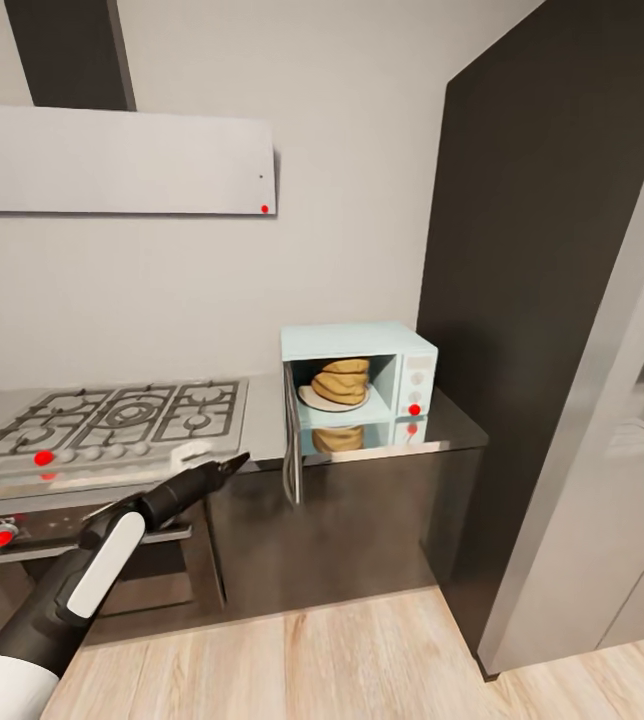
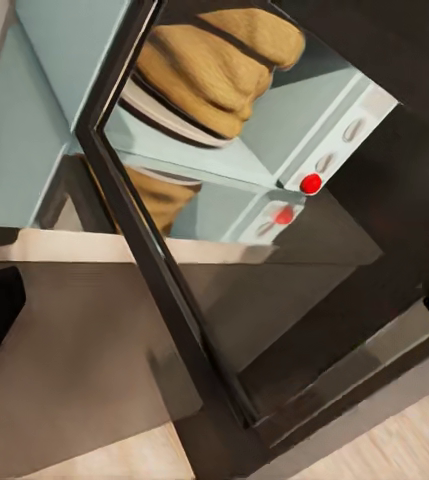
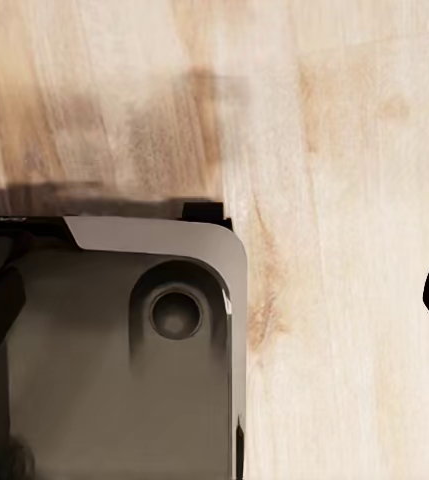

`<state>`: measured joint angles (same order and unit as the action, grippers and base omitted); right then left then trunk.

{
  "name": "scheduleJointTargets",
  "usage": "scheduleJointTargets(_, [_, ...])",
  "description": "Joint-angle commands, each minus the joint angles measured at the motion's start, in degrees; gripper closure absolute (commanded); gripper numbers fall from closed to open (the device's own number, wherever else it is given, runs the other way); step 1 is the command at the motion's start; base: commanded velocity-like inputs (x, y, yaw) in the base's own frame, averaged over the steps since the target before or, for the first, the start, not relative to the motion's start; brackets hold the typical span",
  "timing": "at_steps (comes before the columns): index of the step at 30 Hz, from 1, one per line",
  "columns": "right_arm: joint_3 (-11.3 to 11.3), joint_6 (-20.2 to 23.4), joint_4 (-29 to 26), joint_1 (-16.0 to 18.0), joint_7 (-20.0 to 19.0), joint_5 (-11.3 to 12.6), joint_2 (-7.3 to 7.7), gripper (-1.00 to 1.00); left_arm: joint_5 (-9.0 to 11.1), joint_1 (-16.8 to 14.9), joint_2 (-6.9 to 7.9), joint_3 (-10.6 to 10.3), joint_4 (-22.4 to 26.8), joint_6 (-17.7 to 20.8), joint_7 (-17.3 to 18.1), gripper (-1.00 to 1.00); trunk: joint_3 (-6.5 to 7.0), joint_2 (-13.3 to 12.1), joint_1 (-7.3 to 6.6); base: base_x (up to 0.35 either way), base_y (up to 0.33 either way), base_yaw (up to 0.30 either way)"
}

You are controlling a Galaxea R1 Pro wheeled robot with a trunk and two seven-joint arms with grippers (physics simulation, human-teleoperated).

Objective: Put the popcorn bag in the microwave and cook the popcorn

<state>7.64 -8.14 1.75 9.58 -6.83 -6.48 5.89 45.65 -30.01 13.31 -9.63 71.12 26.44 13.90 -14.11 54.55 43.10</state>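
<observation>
The popcorn bag [image 1: 341, 381] already sits on a plate [image 1: 312, 399] inside the microwave [image 1: 358, 372], whose door [image 1: 291, 438] stands open toward the left. The left gripper [image 1: 232, 464] points at that door, probably to close it; whether its fingers are apart, I cannot tell.
</observation>
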Motion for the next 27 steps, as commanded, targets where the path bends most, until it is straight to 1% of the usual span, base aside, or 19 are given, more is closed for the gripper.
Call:
scheduleJointTargets(1, [0.47, -0.34, 0.19, 0.08, -0.11, -0.62, 0.04, -1.0, 0.31, -0.05, 0.04, -0.04, -0.09, 0.27, -0.05, -1.0, -0.08, 0.05, 0.03, 0.274, 0.0, 0.0])
scheduleJointTargets(4, [0.45, -0.3, 0.19, 0.08, -0.11, -0.64, 0.0, -1.0, 0.23, -0.05, 0.05, -0.04, -0.24, 0.27, -0.07, -1.0, -0.08, 0.05, 0.03, 0.157, 0.0, 0.0])
scheduleJointTargets(12, [0.44, -0.37, 0.17, 0.08, -0.05, -0.73, 0.0, -1.0, 0.22, -0.05, 0.05, -0.04, -0.2, 0.27, -0.1, -1.0, -0.08, 0.05, 0.03, 0.012, 0.0, 0.0])
scheduleJointTargets(14, [0.47, -0.21, 0.19, 0.08, -0.02, -0.46, -0.25, -1.0, -0.38, 0.22, 0.3, 0.19, -0.19, 0.01, 0.14, -1.0, -0.08, 0.05, 0.03, 0.0, 0.0, 0.0])
scheduleJointTargets(18, [0.45, -0.21, 0.19, 0.08, -0.02, -0.71, -0.05, -1.0, 0.74, 0.14, 0.39, 0.23, 0.67, -0.08, 0.34, -1.0, -0.08, 0.05, 0.03, 0.0, 0.0, 0.0])
scheduleJointTargets(20, [0.44, -0.21, 0.19, 0.08, -0.02, -0.73, -0.01, -1.0, 0.75, 0.13, 0.26, 0.23, 0.76, -0.09, -0.21, -1.0, -0.08, 0.05, 0.03, 0.16, 0.0, 0.0])
scheduleJointTargets(27, [0.44, -0.12, 0.19, 0.08, -0.02, -0.73, -0.01, -1.0, 0.75, 0.13, 0.22, 0.23, 0.77, -0.13, -0.27, -1.0, -0.08, 0.05, 0.03, 0.259, 0.0, 0.0])
